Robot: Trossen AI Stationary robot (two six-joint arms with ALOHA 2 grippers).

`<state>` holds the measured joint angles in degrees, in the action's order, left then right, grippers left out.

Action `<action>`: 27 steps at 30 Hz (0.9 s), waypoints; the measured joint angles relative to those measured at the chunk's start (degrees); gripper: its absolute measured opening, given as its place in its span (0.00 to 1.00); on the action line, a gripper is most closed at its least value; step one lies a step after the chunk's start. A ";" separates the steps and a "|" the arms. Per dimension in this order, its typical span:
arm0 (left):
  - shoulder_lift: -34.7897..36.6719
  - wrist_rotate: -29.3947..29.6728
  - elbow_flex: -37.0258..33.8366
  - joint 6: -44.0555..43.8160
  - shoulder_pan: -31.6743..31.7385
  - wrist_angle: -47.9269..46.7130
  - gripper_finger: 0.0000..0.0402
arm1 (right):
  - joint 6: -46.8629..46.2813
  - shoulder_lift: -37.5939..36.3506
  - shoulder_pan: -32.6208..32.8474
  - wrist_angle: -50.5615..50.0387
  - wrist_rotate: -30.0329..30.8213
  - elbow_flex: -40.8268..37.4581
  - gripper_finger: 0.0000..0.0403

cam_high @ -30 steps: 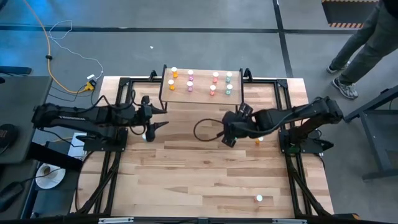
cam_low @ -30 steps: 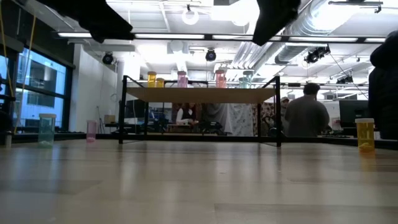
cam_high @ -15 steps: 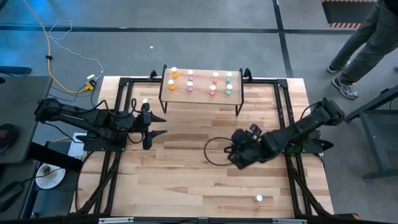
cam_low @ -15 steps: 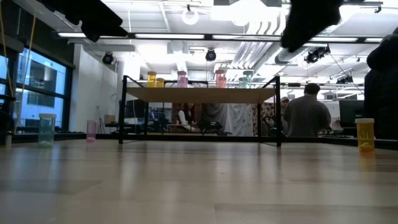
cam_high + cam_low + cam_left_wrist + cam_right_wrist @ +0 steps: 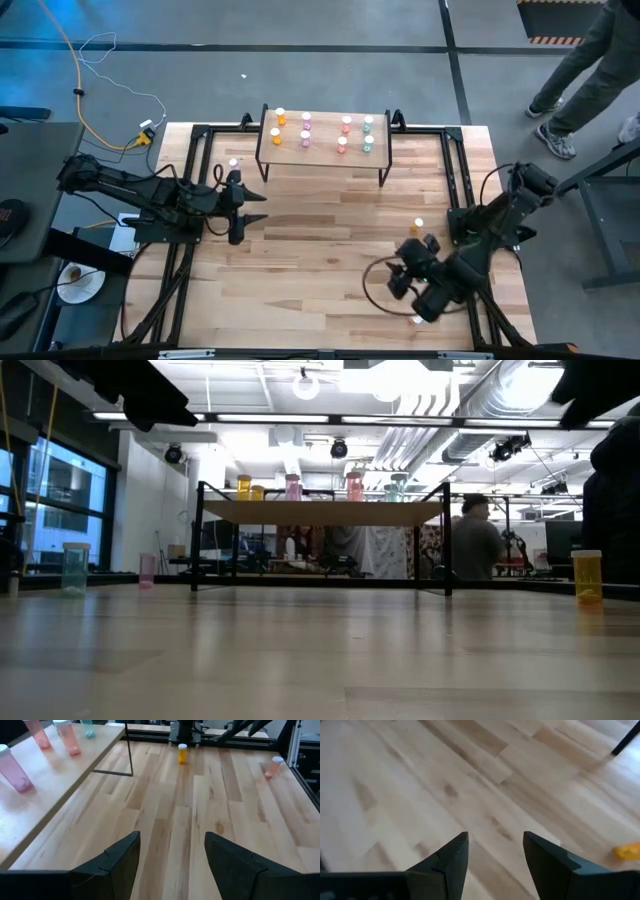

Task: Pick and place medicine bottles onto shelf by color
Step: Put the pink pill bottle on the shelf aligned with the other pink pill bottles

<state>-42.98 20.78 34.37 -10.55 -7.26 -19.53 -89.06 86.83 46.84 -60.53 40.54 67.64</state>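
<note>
The shelf (image 5: 322, 138) stands at the table's far middle with several bottles on it, grouped orange (image 5: 278, 126), pink (image 5: 306, 129), red (image 5: 344, 134) and teal (image 5: 367, 134). An orange bottle (image 5: 419, 226) stands on the table right of centre; it also shows in the left wrist view (image 5: 183, 753). A pink bottle (image 5: 272, 766) stands near the front right. Another bottle (image 5: 233, 162) stands left of the shelf. My left gripper (image 5: 258, 204) is open and empty at the table's left. My right gripper (image 5: 398, 280) is open and empty over the front right; its wrist view (image 5: 495, 837) shows tabletop and the orange bottle at the lower right edge.
The low view shows the shelf (image 5: 325, 512) on its black legs, a teal bottle (image 5: 74, 568) and a pink bottle (image 5: 147, 568) at the left, and the orange bottle (image 5: 587, 575) at the right. A person (image 5: 590, 60) stands beyond the table's far right corner.
My right gripper has swung from the table's middle toward the near and right edges, still open and empty. The bottles have stayed where they were.
</note>
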 joint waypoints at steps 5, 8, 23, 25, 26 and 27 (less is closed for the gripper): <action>0.00 -0.04 0.00 -2.42 -0.03 0.00 0.53 | -5.43 0.18 6.35 -0.01 4.17 0.00 0.45; -0.30 -0.63 0.00 -4.39 -0.03 0.04 0.53 | -9.27 0.87 9.76 -0.16 6.50 0.00 0.45; -4.39 -2.15 0.02 -6.88 -3.27 4.86 0.53 | -19.06 8.90 21.27 -0.33 6.29 0.00 0.45; -4.39 -2.12 0.02 -6.88 -3.92 5.68 0.53 | -19.06 9.56 22.78 0.35 6.39 0.00 0.45; -4.39 -2.12 0.02 -6.88 -4.20 6.03 0.53 | -19.05 9.86 23.52 0.75 6.57 0.00 0.45; -4.39 -2.10 0.02 -6.89 -4.45 6.32 0.53 | -19.07 10.15 24.20 1.14 6.75 0.00 0.45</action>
<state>-47.37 18.68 34.39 -17.43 -11.71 -13.21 -108.14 96.98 71.04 -59.39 47.29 67.64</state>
